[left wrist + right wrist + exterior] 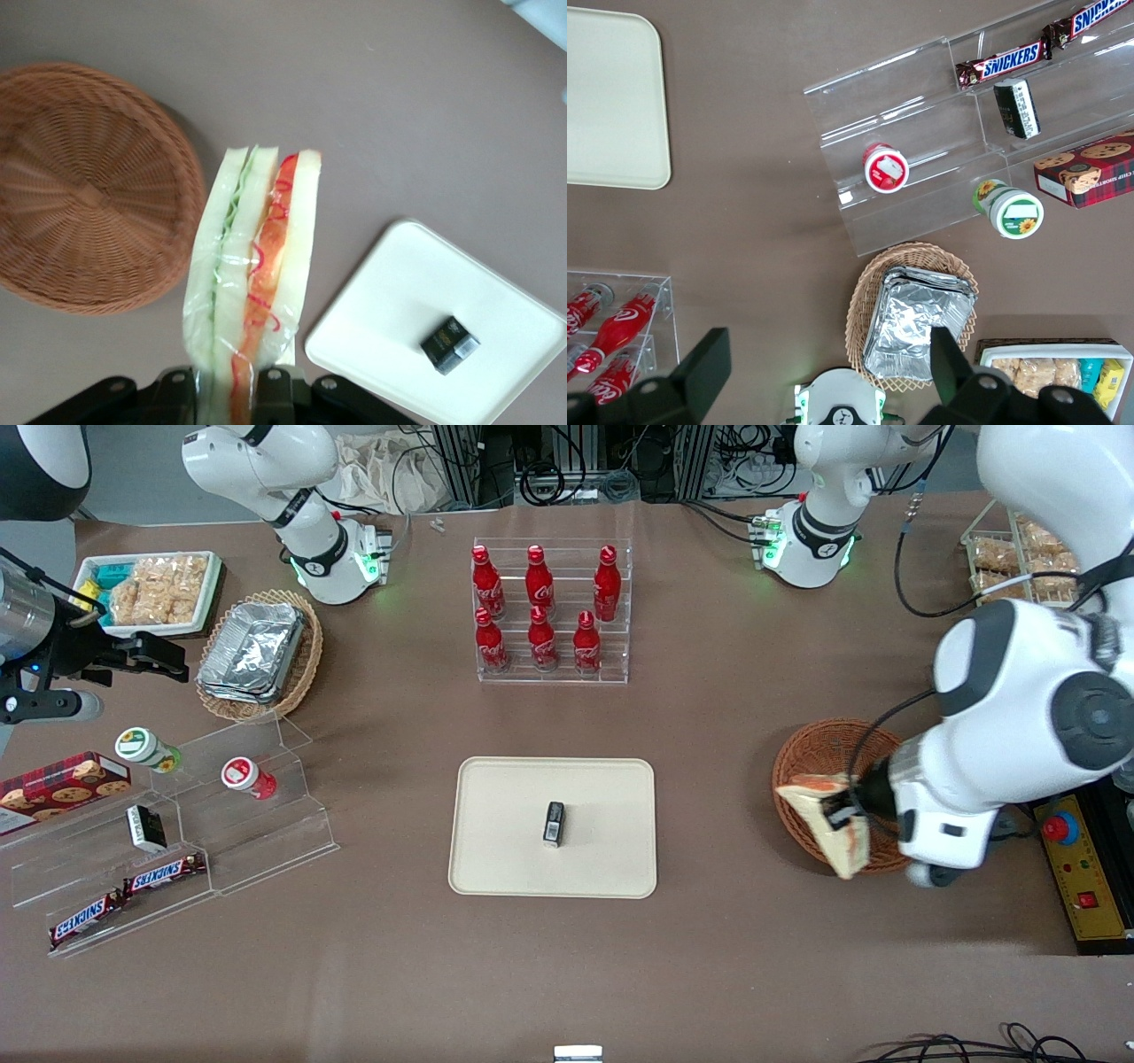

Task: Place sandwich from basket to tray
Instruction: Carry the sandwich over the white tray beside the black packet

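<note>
Above the basket's point(811, 766) edge nearest the tray point(496, 859), the gripper point(842, 806) pinches the sandwich point(828, 824) by its broad end, fingers point(275, 394) pressed on the bread, holding it clear of the wicker for carrying toward the tray, where a small black box point(554, 823) lies.

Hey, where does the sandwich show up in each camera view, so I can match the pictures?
Front view: the sandwich is held in the gripper over the basket rim nearest the tray.
Left wrist view: the sandwich is clamped between the fingers, cut edge facing the camera.
Right wrist view: not in it.
Shared landmark: the tray, in all three views.
</note>
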